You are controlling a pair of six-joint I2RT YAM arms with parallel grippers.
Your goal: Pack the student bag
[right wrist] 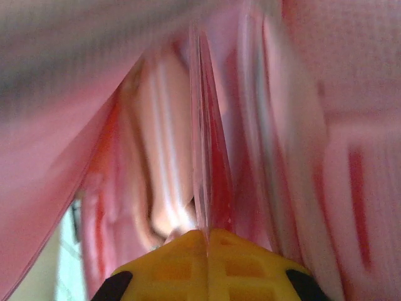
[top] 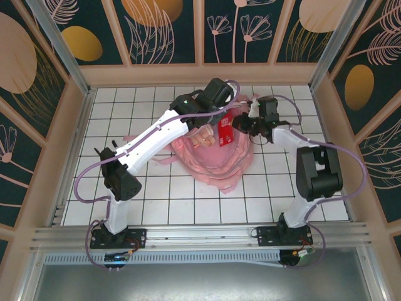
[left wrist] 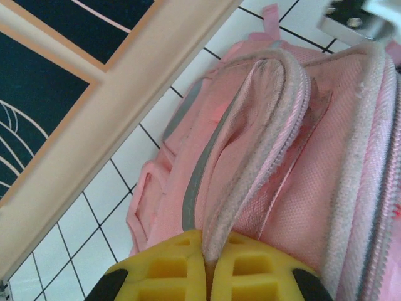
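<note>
The student bag [top: 216, 160] lies slumped on the white tiled table [top: 156, 200], directly beneath both of your claws, with its straps trailing out to the left. Your left claw [left wrist: 210, 251] is clamped narrow on a zip-edged flap of the bag. Its yellow fingers [left wrist: 166, 273] meet with only that pale, fuzzy seam between them, and the flap runs straight away from the fingertips. To the left of that claw in its wrist view, a grey reflective strip [left wrist: 194, 182] runs along the pink fabric. Beyond the strip the tiles reach a wooden rail [left wrist: 125, 88] of the enclosure. From above, you see the left claw [top: 212, 118] reaching down at the bag's far edge.

Your right claw [right wrist: 207, 235] is pinched tight on a flat red packet [right wrist: 213, 157]. The packet shows edge-on, rising from between the fingers, with blurred pink fabric close on both sides of it. From above, the right claw [top: 241, 124] sits just right of that packet [top: 225, 130], which stands between the two claws over the bag's far part. You cannot tell from these views how far the packet sits inside the bag.
</note>
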